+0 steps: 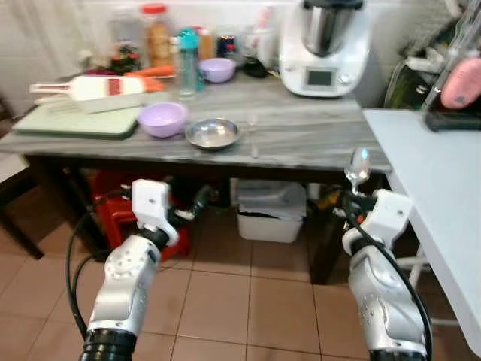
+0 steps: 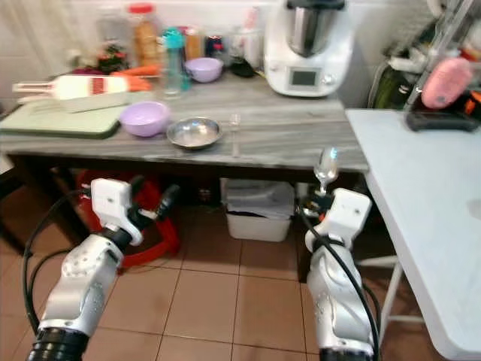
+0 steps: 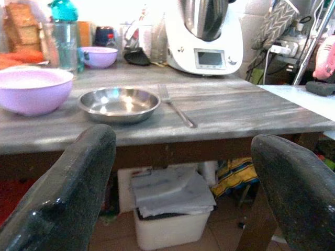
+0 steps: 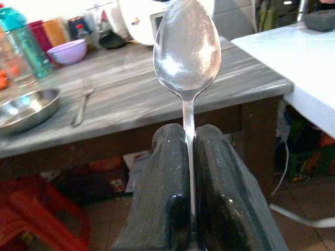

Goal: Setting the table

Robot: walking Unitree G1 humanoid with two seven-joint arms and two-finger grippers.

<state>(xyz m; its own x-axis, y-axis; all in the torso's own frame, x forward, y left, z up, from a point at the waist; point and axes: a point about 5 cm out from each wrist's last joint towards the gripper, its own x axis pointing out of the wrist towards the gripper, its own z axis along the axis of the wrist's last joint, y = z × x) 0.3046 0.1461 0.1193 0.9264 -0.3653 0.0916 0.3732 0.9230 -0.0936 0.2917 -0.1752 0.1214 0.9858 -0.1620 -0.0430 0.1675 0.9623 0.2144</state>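
At about eleven o'clock from the right gripper (image 1: 353, 197), which pinches a spoon (image 1: 356, 167) standing straight up, the metal bowl (image 1: 213, 133) sits on the grey table (image 1: 316, 139) beside a fork (image 3: 175, 104), while the left gripper (image 1: 188, 209) hangs open, nearer the bowl.

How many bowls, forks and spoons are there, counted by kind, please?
Purple bowls: 2, one near, one at the back
Steel bowl: 1
Fork: 1
Spoon, held upright in the right gripper: 1
Total: 5
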